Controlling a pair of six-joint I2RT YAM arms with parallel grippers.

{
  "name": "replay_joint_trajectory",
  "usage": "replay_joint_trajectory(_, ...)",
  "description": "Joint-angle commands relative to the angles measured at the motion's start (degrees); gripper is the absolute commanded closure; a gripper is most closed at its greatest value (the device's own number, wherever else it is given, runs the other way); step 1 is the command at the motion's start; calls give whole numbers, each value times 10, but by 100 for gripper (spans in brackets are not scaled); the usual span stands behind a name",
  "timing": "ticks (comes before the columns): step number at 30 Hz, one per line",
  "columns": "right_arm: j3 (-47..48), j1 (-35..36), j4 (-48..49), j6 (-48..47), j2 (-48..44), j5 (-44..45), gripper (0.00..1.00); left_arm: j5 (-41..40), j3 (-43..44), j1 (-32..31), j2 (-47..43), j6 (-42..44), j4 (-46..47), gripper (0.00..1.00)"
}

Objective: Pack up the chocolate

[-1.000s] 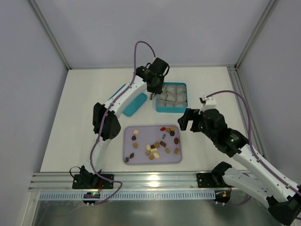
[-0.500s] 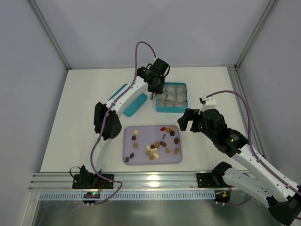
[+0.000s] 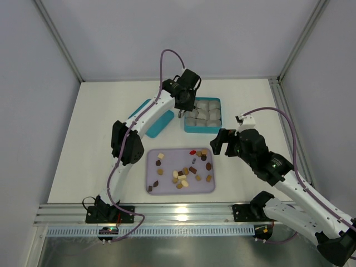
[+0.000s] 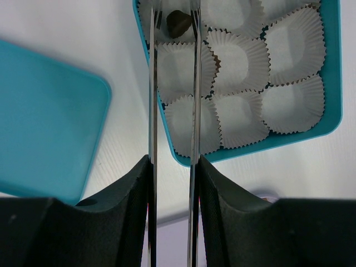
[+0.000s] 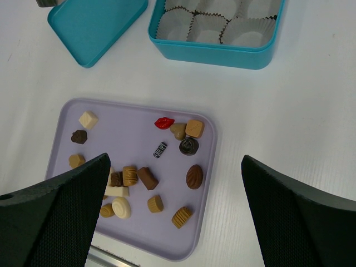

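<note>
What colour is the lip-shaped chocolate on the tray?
Red. The lip-shaped chocolate shows best in the right wrist view.

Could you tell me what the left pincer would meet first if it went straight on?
The left pincer would probably meet the dark chocolate in the corner paper cup; depth is unclear.

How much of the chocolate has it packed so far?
Barely started. One dark piece sits in a cup of the teal box, the left end effector straddling it; the other cups look empty. The remaining pieces wait on the purple tray, near the open right end effector.
</note>
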Motion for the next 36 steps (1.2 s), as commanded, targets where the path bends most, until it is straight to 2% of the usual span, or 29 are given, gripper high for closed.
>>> replay_joint_trajectory(1, 2, -1, 11, 2, -7, -2, 0, -6, 19, 3, -11, 0, 18, 63)
replay_joint_trajectory(10, 7, -1, 11, -2, -6, 3, 0, 27, 4, -1, -79, 0, 12, 63)
replay_joint_trajectory(15, 6, -1, 9, -6, -6, 13, 0, 20, -54, -21, -153, 6, 1, 63)
replay_joint_trajectory(21, 4, -1, 11, -10, -5, 22, 0, -3, -157, -66, -247, 8, -13, 63)
replay_joint_trajectory(26, 2, -1, 13, -9, -5, 23, 0, -21, -276, -110, -326, -3, -22, 63)
replay_joint_trajectory(30, -4, -2, 14, -6, -7, 25, 0, -9, -381, -153, -402, -27, -18, 63)
replay_joint_trajectory(36, -13, -2, 13, -2, -11, 24, 0, 37, -482, -195, -476, -52, -24, 62)
